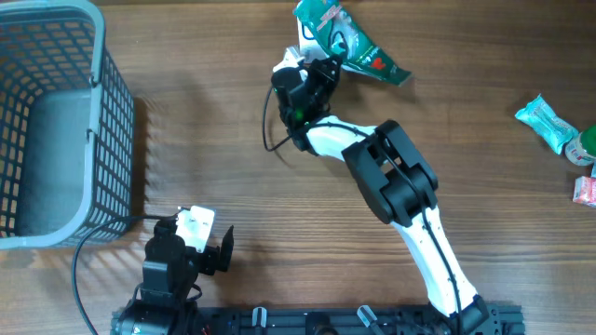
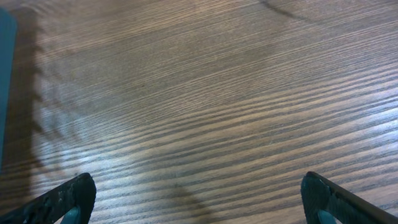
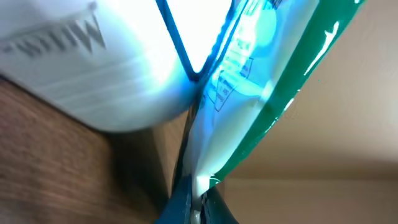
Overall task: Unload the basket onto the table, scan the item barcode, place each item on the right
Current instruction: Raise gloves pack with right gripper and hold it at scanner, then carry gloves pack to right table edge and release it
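Note:
A green and white snack packet (image 1: 349,42) lies at the far middle of the table, pinched at its near edge by my right gripper (image 1: 319,73), which is shut on it. In the right wrist view the packet (image 3: 292,81) rises from between the closed blue fingertips of my right gripper (image 3: 198,202). A white object with grey lettering (image 3: 74,68) sits against it on the left, partly hidden under the gripper overhead (image 1: 291,58). My left gripper (image 1: 207,237) rests at the near left, open. Only bare wood shows between its fingers (image 2: 78,193).
A grey plastic basket (image 1: 98,84) stands at the far left. A teal packet (image 1: 549,123) and a pink item (image 1: 585,189) lie at the right edge. A black cable (image 1: 270,130) loops beside my right wrist.

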